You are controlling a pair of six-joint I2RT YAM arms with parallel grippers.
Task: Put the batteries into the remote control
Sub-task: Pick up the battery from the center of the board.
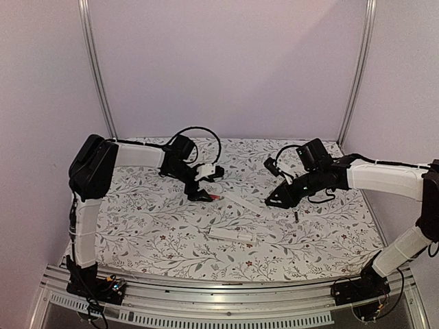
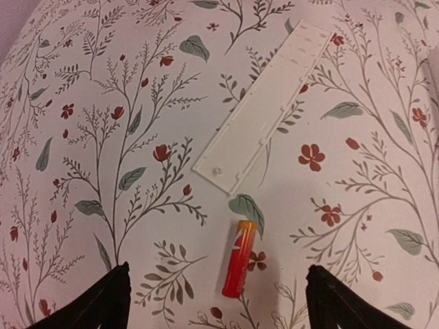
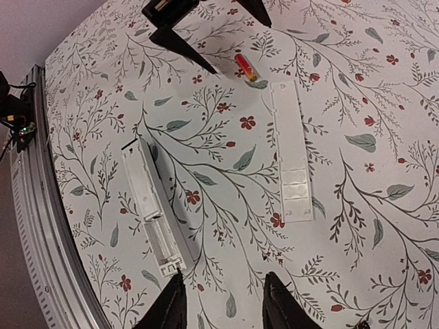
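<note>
1. White remote control [image 3: 154,209] lies open side up on worktop [image 1: 137,226], unheld; may slide during insertion
2. Left gripper [image 2: 215,277] wide open, empty, straddling battery [image 2: 239,259]; round, could roll on closing
3. Right gripper [image 3: 223,298] part-open, empty

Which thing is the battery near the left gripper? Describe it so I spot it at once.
On the floral table, find the left gripper, standing open. The battery lies just ahead of it, off one end of the white cover strip. It's a small red-orange cylinder; the strip is flat and white.
</note>
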